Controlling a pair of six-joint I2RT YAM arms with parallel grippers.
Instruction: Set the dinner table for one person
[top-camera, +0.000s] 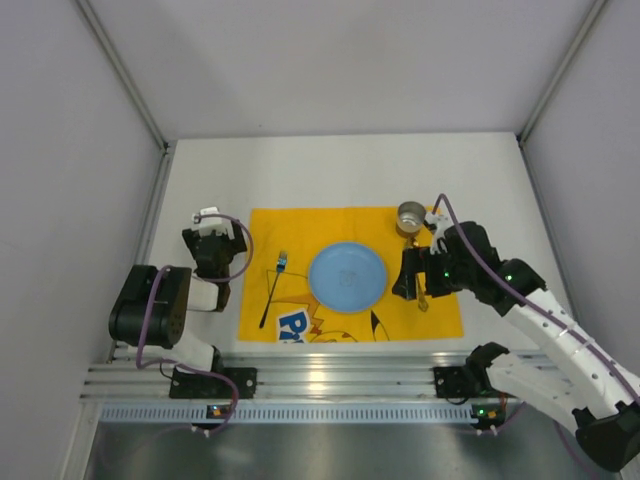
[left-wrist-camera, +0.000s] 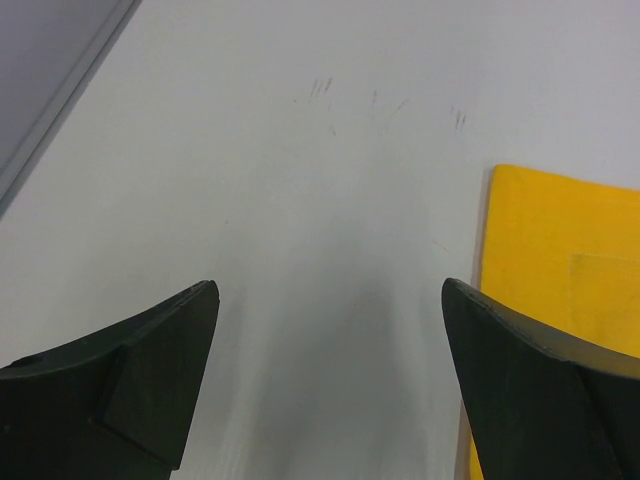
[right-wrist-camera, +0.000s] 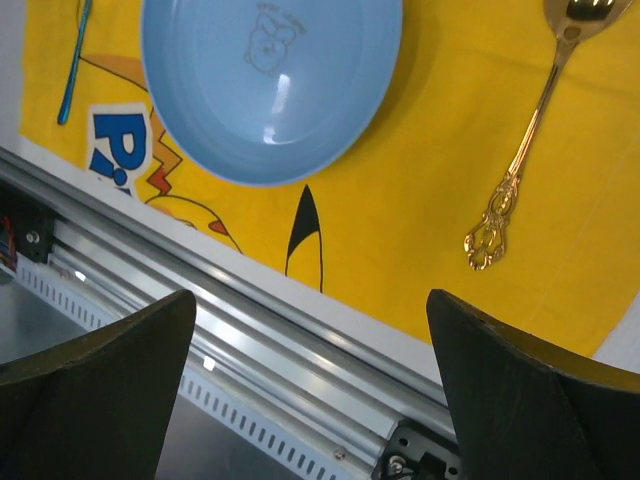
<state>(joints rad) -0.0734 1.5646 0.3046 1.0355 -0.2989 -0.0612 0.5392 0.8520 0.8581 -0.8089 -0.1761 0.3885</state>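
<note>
The white dinner table (top-camera: 350, 170) carries a yellow cartoon placemat (top-camera: 300, 225). On the mat lie a light blue plate (top-camera: 347, 277), a blue-handled fork (top-camera: 272, 290) to its left, a gold spoon (top-camera: 424, 303) to its right and a metal cup (top-camera: 411, 217) at the far right corner. My left gripper (top-camera: 213, 243) hovers open over bare table just left of the mat, nothing between its fingers (left-wrist-camera: 150, 380). My right gripper (top-camera: 420, 283) hangs open above the spoon, holding nothing. In the right wrist view the plate (right-wrist-camera: 270, 80) and spoon (right-wrist-camera: 520, 150) lie beyond the fingers (right-wrist-camera: 540, 400).
A silver aluminium rail (top-camera: 330, 375) runs along the near edge, also in the right wrist view (right-wrist-camera: 300, 340). Grey walls enclose the table at left, right and back. The mat's left edge (left-wrist-camera: 560, 260) shows beside the left gripper (left-wrist-camera: 329, 287).
</note>
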